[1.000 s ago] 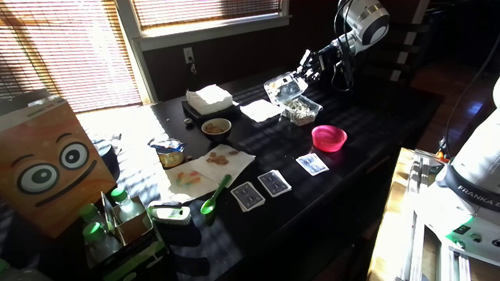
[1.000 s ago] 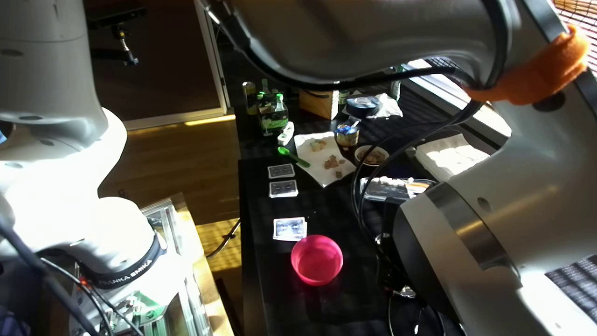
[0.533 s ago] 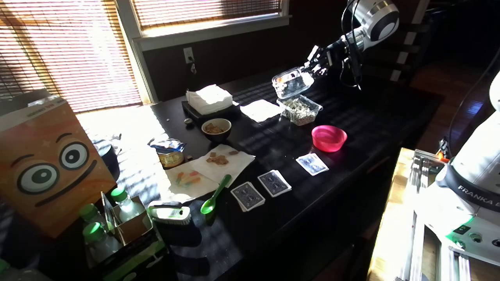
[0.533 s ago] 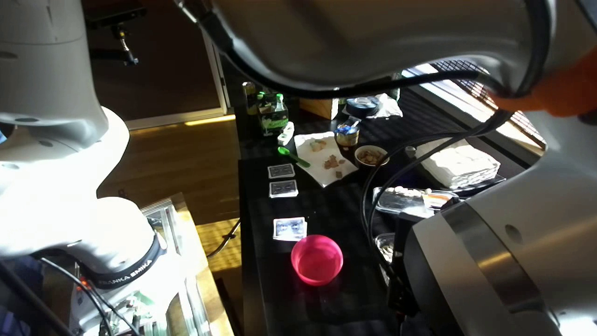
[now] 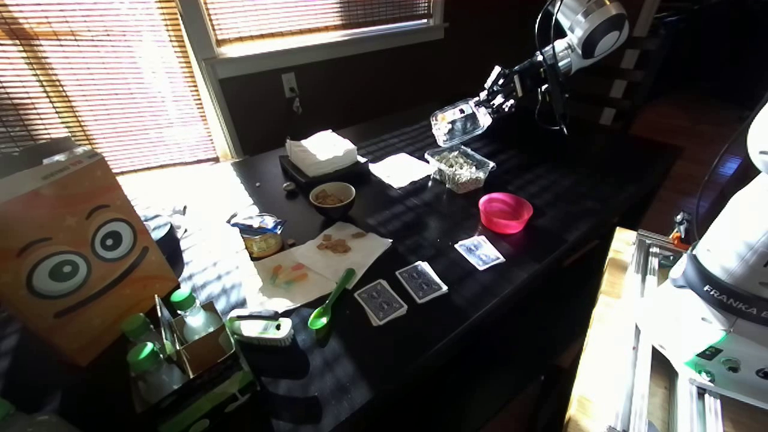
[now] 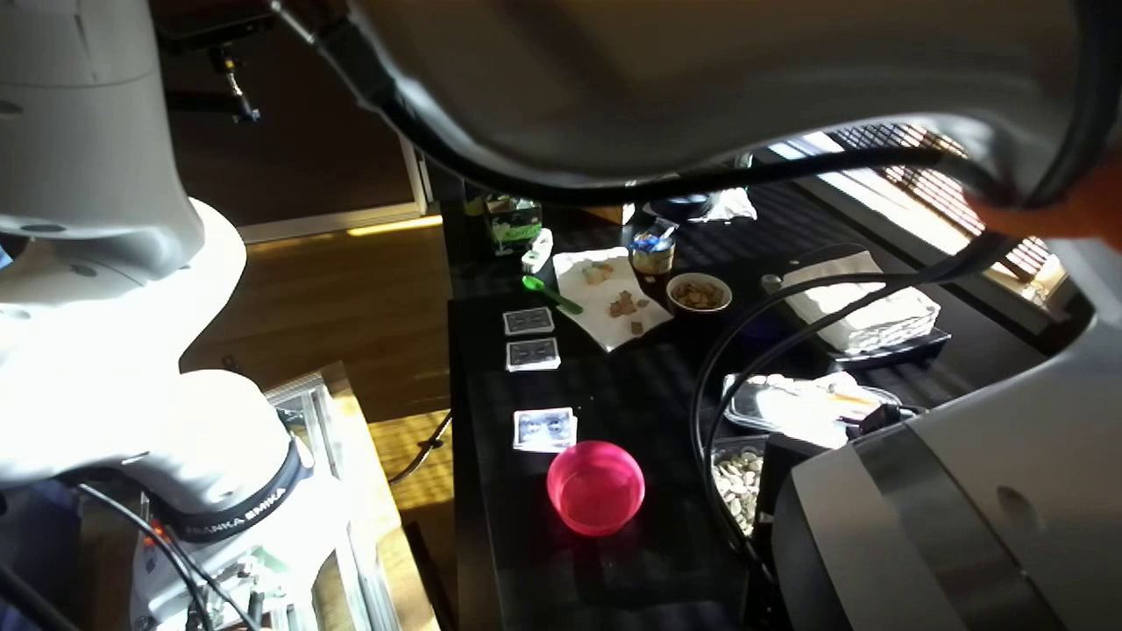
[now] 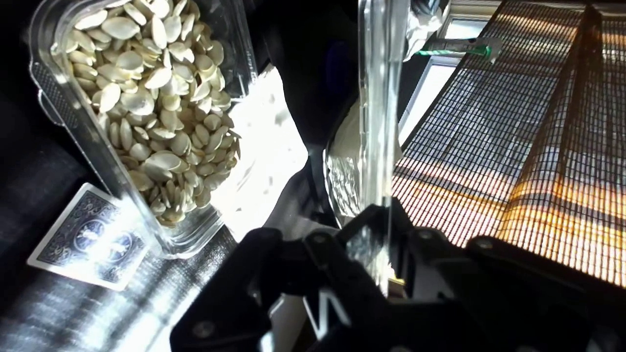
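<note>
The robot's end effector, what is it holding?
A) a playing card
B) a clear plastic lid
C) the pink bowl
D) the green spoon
B: in the wrist view, the end effector is clamped on the edge of a clear plastic lid.

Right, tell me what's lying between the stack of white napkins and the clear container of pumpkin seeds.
A single white paper napkin, shown in an exterior view, lies between the napkin stack and the pumpkin-seed container.
</note>
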Robot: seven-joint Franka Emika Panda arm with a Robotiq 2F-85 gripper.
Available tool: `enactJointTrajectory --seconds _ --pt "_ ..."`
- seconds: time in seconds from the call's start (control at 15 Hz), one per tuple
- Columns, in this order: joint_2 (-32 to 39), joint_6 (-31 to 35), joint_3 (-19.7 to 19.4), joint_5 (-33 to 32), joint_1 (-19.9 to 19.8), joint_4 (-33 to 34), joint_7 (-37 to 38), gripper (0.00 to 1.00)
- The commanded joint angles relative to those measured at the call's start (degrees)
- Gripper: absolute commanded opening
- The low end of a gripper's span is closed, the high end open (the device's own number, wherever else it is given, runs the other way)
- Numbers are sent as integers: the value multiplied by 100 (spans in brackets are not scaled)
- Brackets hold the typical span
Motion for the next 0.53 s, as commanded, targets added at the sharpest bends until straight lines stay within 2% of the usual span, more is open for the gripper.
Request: enactJointTrajectory --seconds 0.0,0.47 --pt "24 203 -22 79 -34 98 -14 2" --pt "15 664 -27 83 -52 97 -54 2"
